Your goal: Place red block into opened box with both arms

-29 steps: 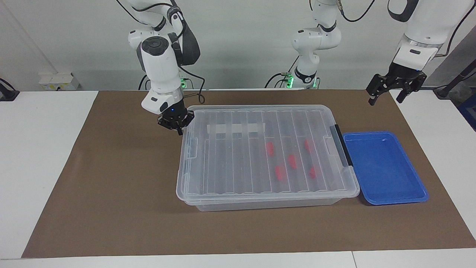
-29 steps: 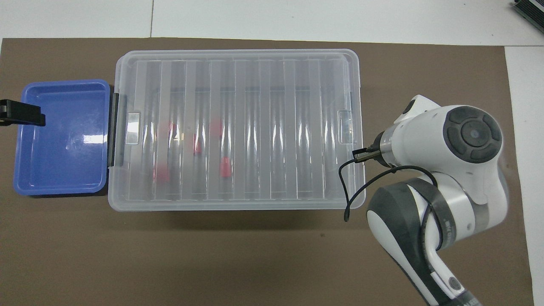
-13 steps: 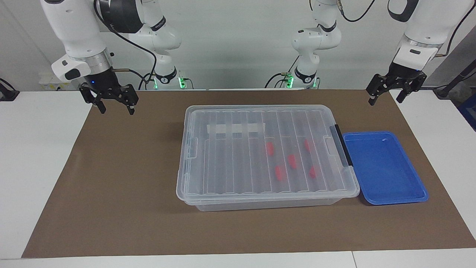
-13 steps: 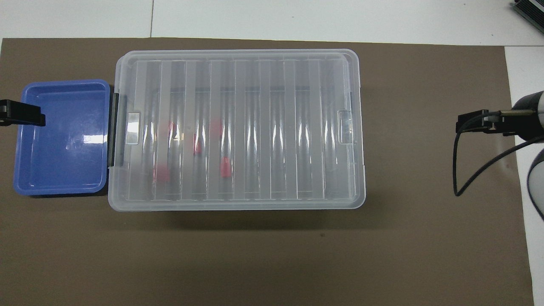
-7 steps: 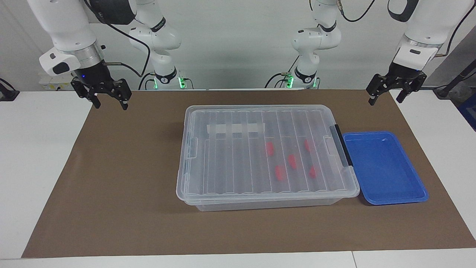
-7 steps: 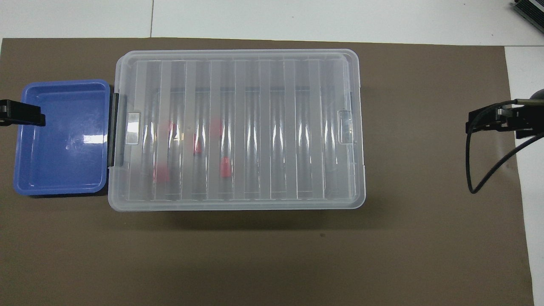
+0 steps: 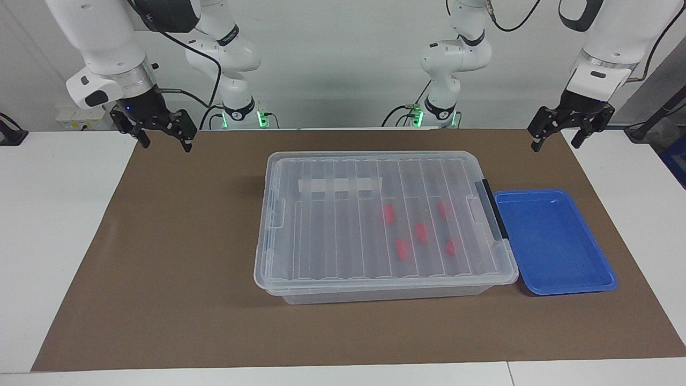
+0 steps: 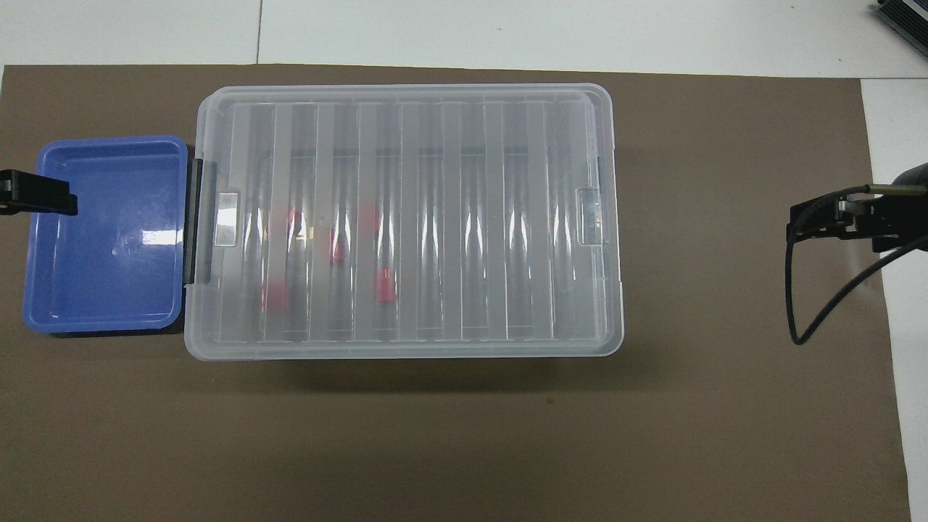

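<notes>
Lying inside the lidded clear box (image 7: 375, 225), toward the left arm's end: red blocks (image 7: 389, 214). Adjoining that end: blue tray (image 7: 552, 244). Hovering over the brown mat's (image 7: 177, 257) corners, both spread wide, holding nothing: left tool (image 7: 554, 139), right tool (image 7: 166, 140).
</notes>
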